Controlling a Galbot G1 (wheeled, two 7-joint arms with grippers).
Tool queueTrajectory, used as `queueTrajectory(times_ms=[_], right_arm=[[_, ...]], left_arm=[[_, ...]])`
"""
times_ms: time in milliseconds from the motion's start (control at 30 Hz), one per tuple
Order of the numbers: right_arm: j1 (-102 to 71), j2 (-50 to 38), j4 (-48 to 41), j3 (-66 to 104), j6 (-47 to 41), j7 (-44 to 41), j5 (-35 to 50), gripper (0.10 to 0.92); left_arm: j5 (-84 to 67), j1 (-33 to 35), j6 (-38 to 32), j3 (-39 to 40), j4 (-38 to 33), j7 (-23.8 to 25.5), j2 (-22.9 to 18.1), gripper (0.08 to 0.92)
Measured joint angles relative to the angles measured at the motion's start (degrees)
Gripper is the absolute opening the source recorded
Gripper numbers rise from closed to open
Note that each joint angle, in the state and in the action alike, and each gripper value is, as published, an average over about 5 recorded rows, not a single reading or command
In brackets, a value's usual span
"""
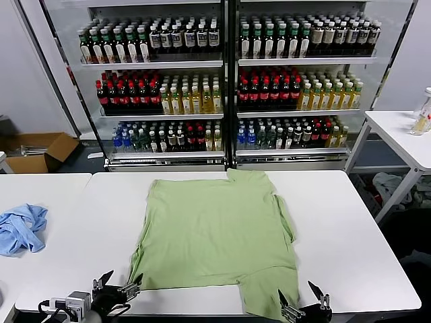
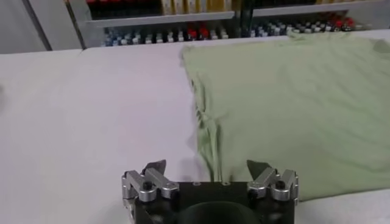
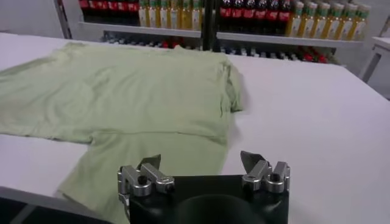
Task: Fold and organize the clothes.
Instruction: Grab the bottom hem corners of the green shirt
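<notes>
The green polo shirt [image 1: 212,235] lies spread across the middle of the white table [image 1: 337,222], one flap hanging at the near edge. My left gripper [image 1: 116,288] and right gripper [image 1: 304,301] wait there, fingers wide and empty. I'd pinch the near hem low and lift evenly; bare tabletop flanks the shirt, with the blue cloth [image 1: 20,229] well off left.

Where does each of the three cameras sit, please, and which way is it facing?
Head view: on the robot's head, looking forward and down at the table, shirt and bottle shelves; left gripper and right gripper show at the near edge, both open.
Left wrist view: behind the left gripper, facing the shirt's side.
Right wrist view: behind the right gripper, over the shirt's near corner.
All share the shirt and shelves.
</notes>
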Motion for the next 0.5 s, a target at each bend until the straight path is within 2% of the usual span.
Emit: queueTrajectory(times_ms=[267,500], right_arm=[[0.0,-0.4,-1.0,-1.1,-0.2,0.7,0.1,0.807],[1.1,-0.2,-2.2,-2.6,-0.3,0.9,1.1,0.63]], left_arm=[[0.7,0.7,0.6,0.0,0.4,-1.2,-0.7,0.814],[0.8,1.2,0.7,0.6,0.3,-1.3,-1.4,0.628]])
